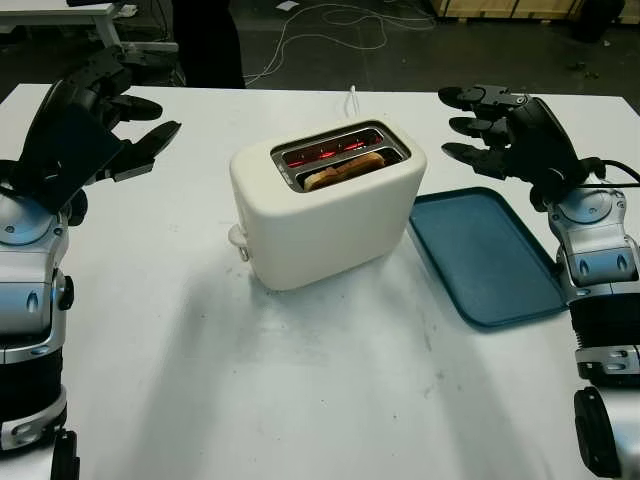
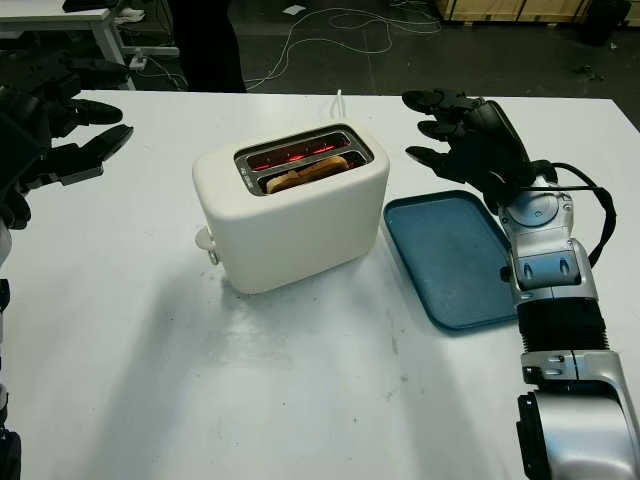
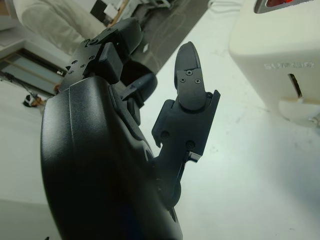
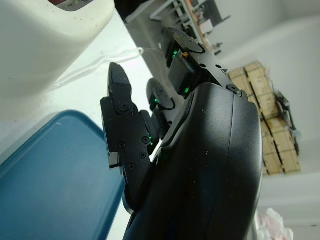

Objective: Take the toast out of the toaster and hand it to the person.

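Observation:
A cream two-slot toaster stands in the middle of the white table, its elements glowing red. A slice of browned toast sits in the slot nearer me, its top edge just below the rim. My left hand hangs open above the table, well to the left of the toaster. My right hand is open in the air to the toaster's right, above the far end of the blue tray. Neither hand touches anything. The toaster's side lever shows in the left wrist view.
A flat blue tray lies on the table right of the toaster. The toaster's white cord runs off the table's far edge. Beyond the table are dark floor with cables and a person's dark legs.

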`<state>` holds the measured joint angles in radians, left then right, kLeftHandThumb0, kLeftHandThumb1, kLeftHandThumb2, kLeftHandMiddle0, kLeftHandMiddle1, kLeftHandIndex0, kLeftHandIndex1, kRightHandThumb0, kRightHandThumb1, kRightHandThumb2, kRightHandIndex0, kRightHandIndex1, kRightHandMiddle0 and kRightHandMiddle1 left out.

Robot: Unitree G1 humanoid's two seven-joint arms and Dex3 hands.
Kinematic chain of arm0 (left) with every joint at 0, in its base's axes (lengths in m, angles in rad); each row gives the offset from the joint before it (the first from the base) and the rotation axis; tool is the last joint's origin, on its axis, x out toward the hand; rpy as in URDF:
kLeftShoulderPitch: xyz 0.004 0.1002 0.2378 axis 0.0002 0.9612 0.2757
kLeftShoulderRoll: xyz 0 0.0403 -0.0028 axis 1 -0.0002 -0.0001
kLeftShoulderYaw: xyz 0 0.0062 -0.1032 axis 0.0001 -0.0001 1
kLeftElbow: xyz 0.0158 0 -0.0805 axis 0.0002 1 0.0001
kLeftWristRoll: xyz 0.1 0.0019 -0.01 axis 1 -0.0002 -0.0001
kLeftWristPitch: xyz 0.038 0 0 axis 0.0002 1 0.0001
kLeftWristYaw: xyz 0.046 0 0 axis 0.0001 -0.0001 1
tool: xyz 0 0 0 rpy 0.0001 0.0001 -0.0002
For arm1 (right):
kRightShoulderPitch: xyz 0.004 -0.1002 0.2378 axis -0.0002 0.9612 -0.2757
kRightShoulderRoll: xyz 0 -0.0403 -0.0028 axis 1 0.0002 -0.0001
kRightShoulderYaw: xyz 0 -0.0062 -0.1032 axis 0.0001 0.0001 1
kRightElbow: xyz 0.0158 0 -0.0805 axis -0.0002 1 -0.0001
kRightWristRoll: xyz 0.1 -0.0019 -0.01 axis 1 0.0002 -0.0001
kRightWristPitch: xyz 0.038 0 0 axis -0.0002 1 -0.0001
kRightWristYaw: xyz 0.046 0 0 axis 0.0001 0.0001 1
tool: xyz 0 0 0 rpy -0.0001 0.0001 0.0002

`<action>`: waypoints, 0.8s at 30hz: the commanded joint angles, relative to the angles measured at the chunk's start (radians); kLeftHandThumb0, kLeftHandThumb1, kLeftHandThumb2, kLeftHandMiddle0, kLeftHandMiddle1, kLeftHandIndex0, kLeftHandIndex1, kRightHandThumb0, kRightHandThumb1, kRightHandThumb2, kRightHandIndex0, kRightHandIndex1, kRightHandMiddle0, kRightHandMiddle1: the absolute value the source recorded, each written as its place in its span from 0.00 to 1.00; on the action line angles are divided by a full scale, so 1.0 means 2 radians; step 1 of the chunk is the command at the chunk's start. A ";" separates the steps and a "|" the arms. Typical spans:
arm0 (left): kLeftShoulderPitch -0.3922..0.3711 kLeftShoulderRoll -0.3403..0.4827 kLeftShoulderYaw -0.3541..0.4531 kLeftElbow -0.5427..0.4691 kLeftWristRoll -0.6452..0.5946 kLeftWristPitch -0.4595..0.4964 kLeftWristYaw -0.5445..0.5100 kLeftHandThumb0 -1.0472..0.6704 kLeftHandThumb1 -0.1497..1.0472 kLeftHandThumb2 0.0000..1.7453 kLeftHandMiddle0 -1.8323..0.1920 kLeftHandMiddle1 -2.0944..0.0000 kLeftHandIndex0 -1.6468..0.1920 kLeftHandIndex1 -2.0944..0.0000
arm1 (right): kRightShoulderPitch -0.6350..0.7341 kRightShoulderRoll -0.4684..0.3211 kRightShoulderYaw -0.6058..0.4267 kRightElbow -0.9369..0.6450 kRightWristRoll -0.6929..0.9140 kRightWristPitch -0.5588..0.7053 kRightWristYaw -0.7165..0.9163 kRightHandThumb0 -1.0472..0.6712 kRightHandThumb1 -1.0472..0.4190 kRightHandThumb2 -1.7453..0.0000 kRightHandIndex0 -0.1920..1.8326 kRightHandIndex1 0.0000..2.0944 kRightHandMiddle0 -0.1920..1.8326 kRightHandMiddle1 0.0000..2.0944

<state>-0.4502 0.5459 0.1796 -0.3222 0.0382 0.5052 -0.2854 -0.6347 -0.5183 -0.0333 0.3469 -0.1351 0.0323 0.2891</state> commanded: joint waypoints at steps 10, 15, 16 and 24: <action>0.000 0.004 0.000 -0.001 -0.001 -0.005 -0.002 0.47 0.80 0.26 0.85 0.49 0.76 0.67 | -0.007 0.001 -0.002 0.010 0.005 -0.019 0.001 0.56 0.09 0.90 0.37 0.00 0.36 0.00; 0.000 0.003 -0.001 -0.005 0.002 -0.001 0.001 0.47 0.79 0.27 0.85 0.49 0.76 0.67 | -0.006 0.000 -0.001 0.007 0.002 -0.014 0.000 0.55 0.09 0.91 0.37 0.00 0.36 0.00; 0.000 0.004 -0.002 -0.006 0.003 0.000 0.001 0.47 0.79 0.27 0.85 0.49 0.76 0.67 | -0.006 -0.001 -0.001 0.008 0.002 -0.016 0.000 0.55 0.09 0.91 0.37 0.00 0.36 0.00; 0.001 0.003 0.000 -0.002 0.000 -0.006 0.000 0.47 0.79 0.27 0.85 0.49 0.76 0.67 | -0.030 -0.015 -0.004 0.016 -0.002 -0.062 0.005 0.52 0.11 0.98 0.41 0.02 0.39 0.01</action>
<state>-0.4502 0.5459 0.1785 -0.3223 0.0384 0.5049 -0.2855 -0.6546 -0.5325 -0.0304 0.3785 -0.1490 -0.0433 0.2912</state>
